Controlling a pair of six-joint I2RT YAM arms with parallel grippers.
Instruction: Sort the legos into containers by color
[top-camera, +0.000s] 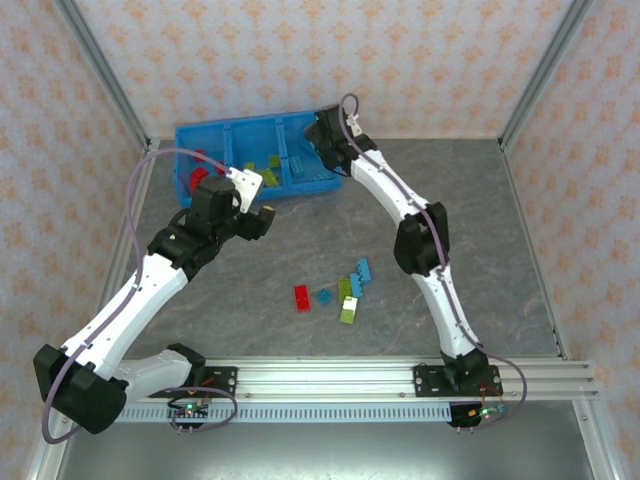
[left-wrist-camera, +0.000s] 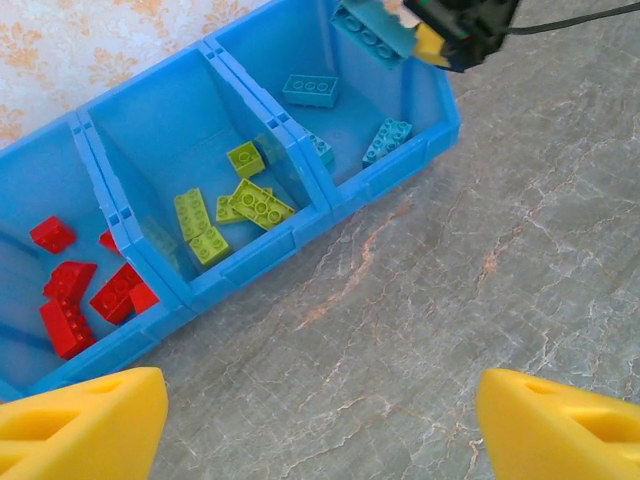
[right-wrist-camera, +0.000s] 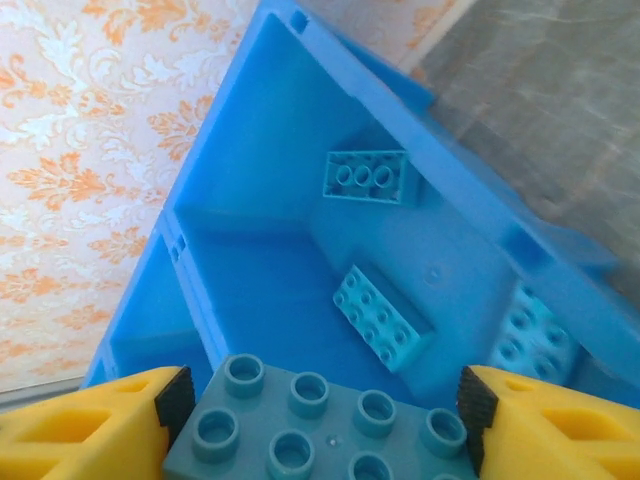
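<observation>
**Light-blue brick held over the tray's right compartment**

The blue tray (top-camera: 230, 124) lies in the far left corner of the surface (top-camera: 480, 220), its long side running along the far edge. The right arm reaches across to the tray's right end. There the right fingers (right-wrist-camera: 90, 430) hold a light-blue held brick (right-wrist-camera: 320, 420) by its short ends, studs up, with a black pad against each end. From the left wrist camera the held brick (left-wrist-camera: 370, 30) hangs tilted above the far rim of the right compartment (left-wrist-camera: 390, 175).

Three light-blue bricks (left-wrist-camera: 310, 90) lie on that compartment's floor, one of them half hidden by the divider. The middle compartment holds lime bricks (left-wrist-camera: 245, 200). The left compartment holds red bricks (left-wrist-camera: 75, 300).

The left fingers (left-wrist-camera: 90, 420) stand wide apart with nothing between them, over bare surface just on the near side of the tray.

Loose legos lie near the middle of the surface, toward its near edge and well apart from the tray. They are a red brick (top-camera: 301, 298), a small light-blue piece (top-camera: 324, 296) just beside it, lime pieces (top-camera: 347, 308) and light-blue pieces (top-camera: 358, 275).
</observation>
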